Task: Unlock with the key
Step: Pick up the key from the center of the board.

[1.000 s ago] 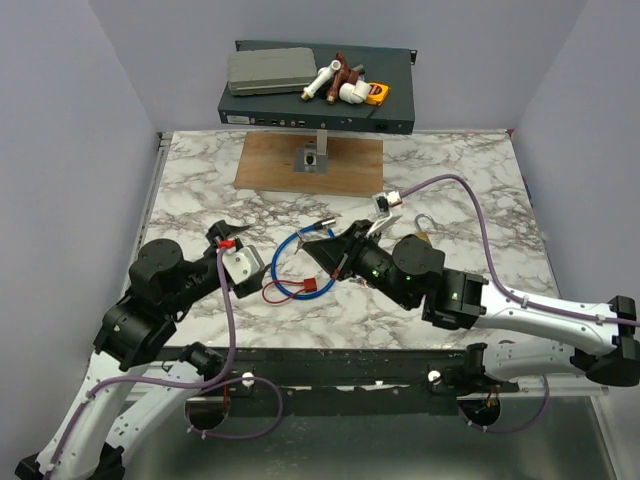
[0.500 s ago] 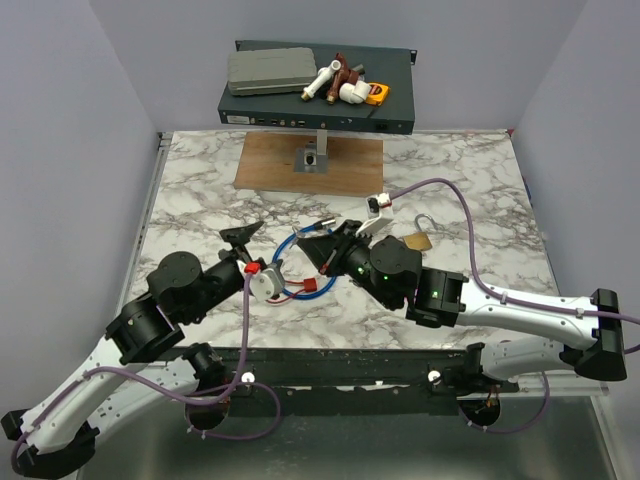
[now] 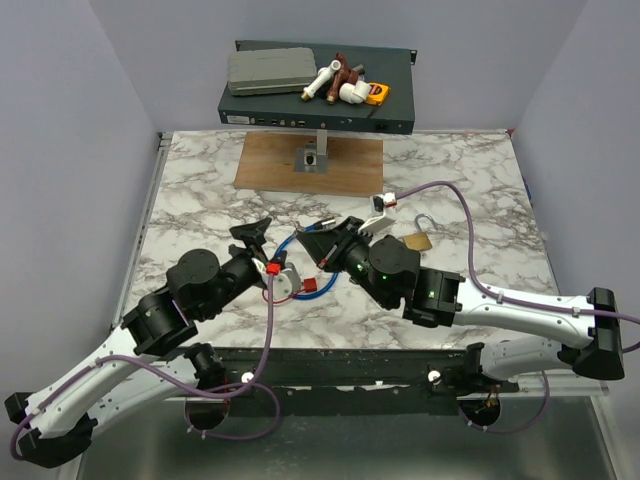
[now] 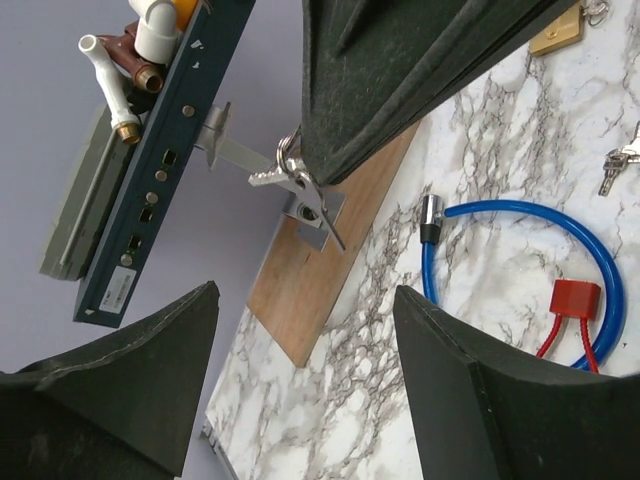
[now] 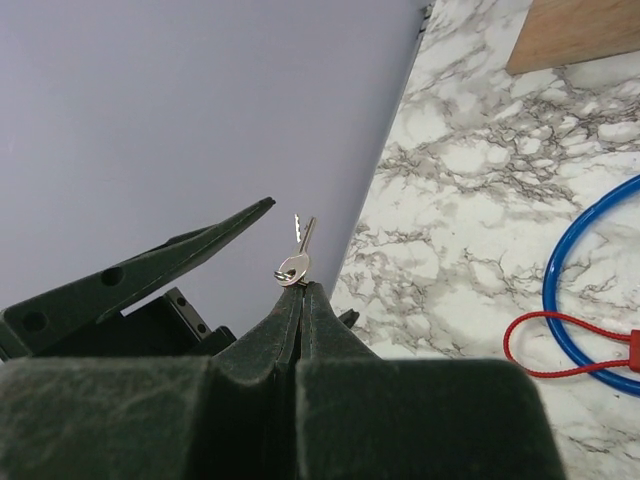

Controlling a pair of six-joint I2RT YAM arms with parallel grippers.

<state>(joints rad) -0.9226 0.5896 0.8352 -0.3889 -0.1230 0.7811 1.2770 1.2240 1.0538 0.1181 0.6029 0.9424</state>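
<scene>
White links, blk joints, purple cables, dark tool fingers.

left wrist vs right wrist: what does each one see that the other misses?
Left wrist only: brass padlock, rack box with pipe fittings, loose keys, and the left gripper open with nothing between its fingers. Right wrist only: a close look at the right gripper shut on the key, no gap showing. Both: that key, blue cable, wooden board, red strap.
</scene>
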